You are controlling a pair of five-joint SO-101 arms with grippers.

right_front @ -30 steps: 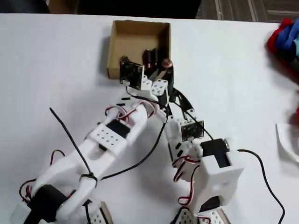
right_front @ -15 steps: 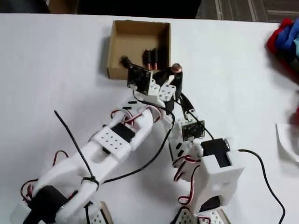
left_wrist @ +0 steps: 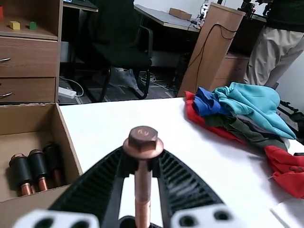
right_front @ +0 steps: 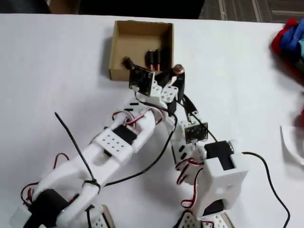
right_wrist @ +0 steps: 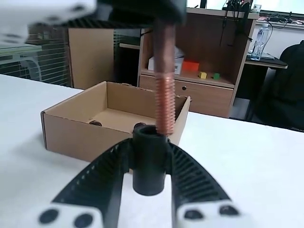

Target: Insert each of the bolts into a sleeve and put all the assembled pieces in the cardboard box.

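Clamping the bolt (left_wrist: pixel 143 141) head-up by its shank, the left gripper (left_wrist: pixel 141 160) lines the threaded tip into the sleeve (right_wrist: pixel 148 175), which the right gripper (right_wrist: pixel 149 151) pinches upright; both meet centre-frame in the high view, just below the cardboard box (right_front: pixel 116 53) holding finished pieces (right_front: pixel 153 58).

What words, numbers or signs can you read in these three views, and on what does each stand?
No text reads clearly.
bolt: a raised mark on its head, too blurred to read.
sleeve: plain black, no print.
cardboard box: plain, no print showing.
bottle: label too small to read.
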